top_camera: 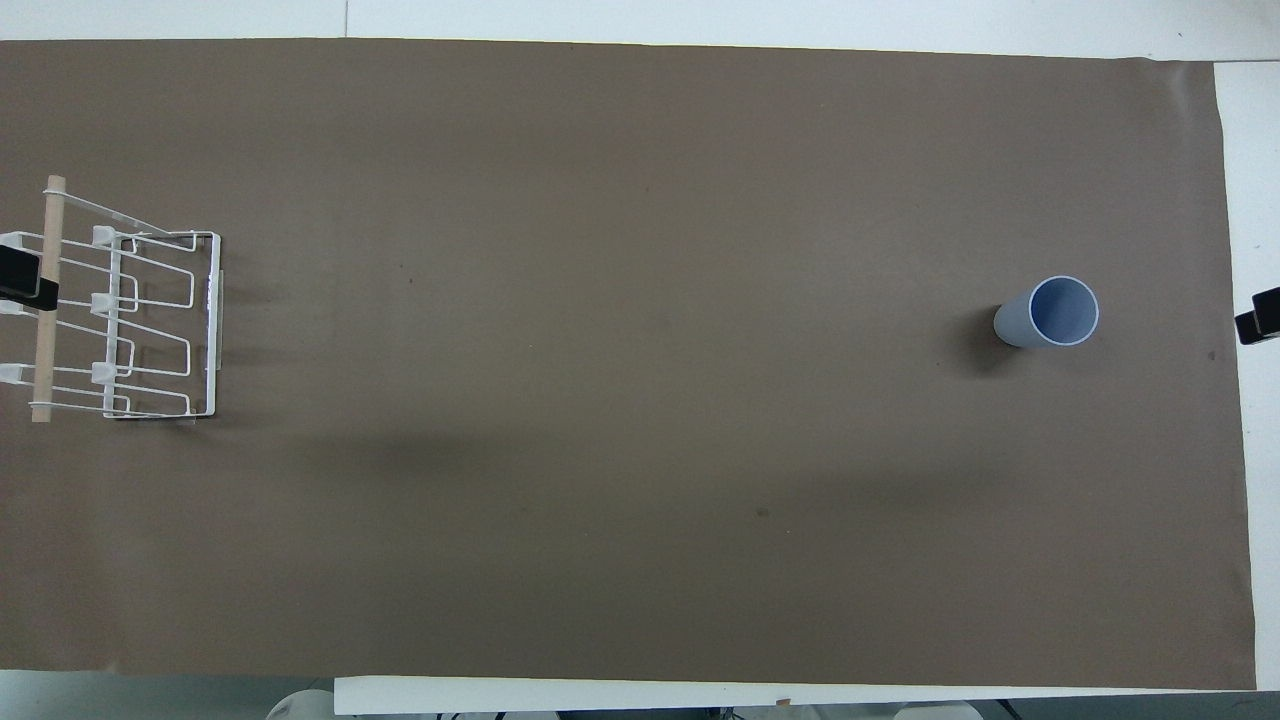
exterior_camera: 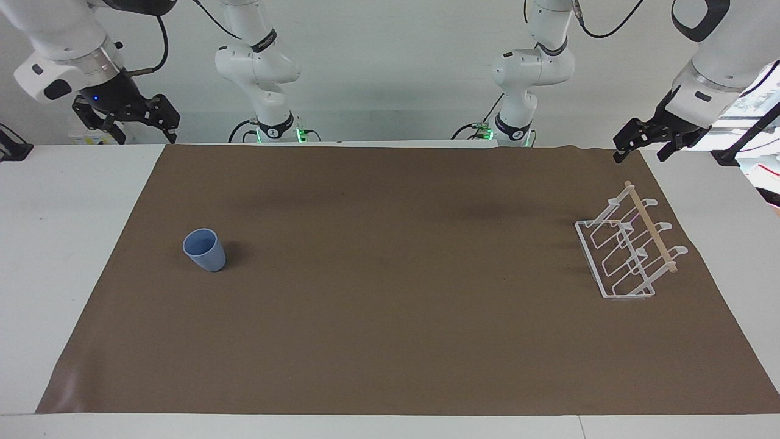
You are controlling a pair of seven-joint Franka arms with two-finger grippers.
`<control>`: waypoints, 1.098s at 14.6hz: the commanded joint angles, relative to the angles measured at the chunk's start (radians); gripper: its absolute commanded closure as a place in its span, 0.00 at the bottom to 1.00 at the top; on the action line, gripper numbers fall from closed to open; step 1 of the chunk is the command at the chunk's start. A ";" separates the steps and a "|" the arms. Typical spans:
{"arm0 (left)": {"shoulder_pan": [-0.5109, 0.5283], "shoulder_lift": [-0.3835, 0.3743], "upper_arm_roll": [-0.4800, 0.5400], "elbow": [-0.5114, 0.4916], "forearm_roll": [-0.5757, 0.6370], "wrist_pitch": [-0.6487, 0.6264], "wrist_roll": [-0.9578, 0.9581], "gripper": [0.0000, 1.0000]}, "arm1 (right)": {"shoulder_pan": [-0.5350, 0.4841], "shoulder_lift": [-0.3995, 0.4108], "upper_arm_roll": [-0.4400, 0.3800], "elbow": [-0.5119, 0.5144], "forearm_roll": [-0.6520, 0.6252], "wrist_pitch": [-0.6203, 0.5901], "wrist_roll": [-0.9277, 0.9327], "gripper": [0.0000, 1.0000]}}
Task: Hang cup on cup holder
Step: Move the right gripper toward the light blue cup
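From my seat the cup [exterior_camera: 205,250] looks like matte plastic, the cup holder [exterior_camera: 627,250] is white coated wire with a bare wooden rod [exterior_camera: 651,227], and the surface [exterior_camera: 390,341] has a dull brown paper-like cover.

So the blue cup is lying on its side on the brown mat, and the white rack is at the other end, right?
Not quite: the cup is standing upright with its open mouth up, as the overhead view shows. It does sit on the brown mat, and the cup holder is at the other end.
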 commanded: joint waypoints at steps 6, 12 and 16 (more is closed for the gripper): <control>0.002 -0.001 0.001 0.007 0.010 -0.013 0.007 0.00 | -0.001 -0.013 0.007 -0.016 0.015 0.002 0.010 0.00; 0.002 -0.001 0.001 0.007 0.010 -0.013 0.007 0.00 | -0.030 -0.110 0.002 -0.424 0.007 0.425 -0.068 0.00; 0.002 -0.001 0.001 0.007 0.010 -0.013 0.007 0.00 | -0.048 0.034 0.002 -0.478 0.021 0.600 -0.085 0.00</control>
